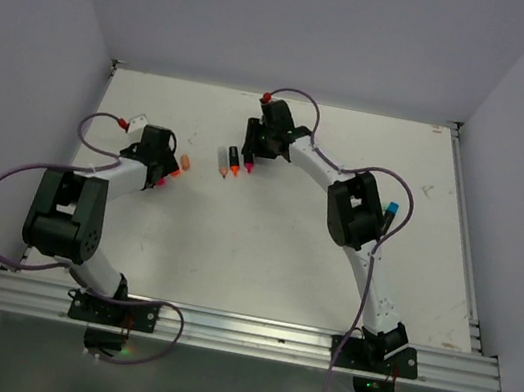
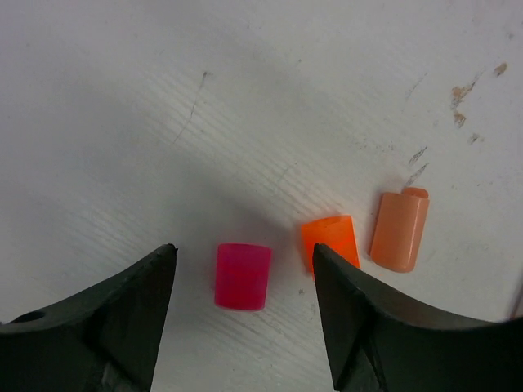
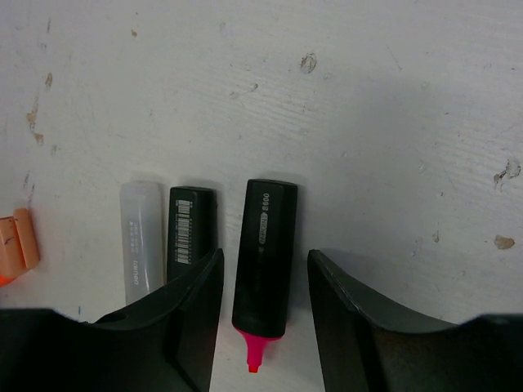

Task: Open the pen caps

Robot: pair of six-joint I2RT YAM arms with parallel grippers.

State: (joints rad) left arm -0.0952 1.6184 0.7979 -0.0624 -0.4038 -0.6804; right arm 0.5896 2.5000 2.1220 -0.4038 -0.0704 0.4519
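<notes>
The pink cap [image 2: 243, 276] lies on its side on the white table [image 2: 245, 98], on the left part of the tabletop, between the fingers of the left gripper [image 2: 243, 249]. That gripper's jaws stand wide apart, with bare table on both sides of the cap, so they grip nothing. The orange cap [image 2: 329, 241] lies just outside one finger and is partly hidden by it. The peach cap [image 2: 400, 230] lies just beside the orange one, farther right.

At the middle far part of the table, the right gripper [image 3: 263, 255] hangs over an uncapped pink highlighter [image 3: 263, 261], its pink tip pointing near. The jaws are apart, with a gap on either side of the black body, so it is not clamped. To its left lie a black highlighter body [image 3: 192, 229] with a barcode label and a translucent white pen body [image 3: 140, 237], side by side.
</notes>
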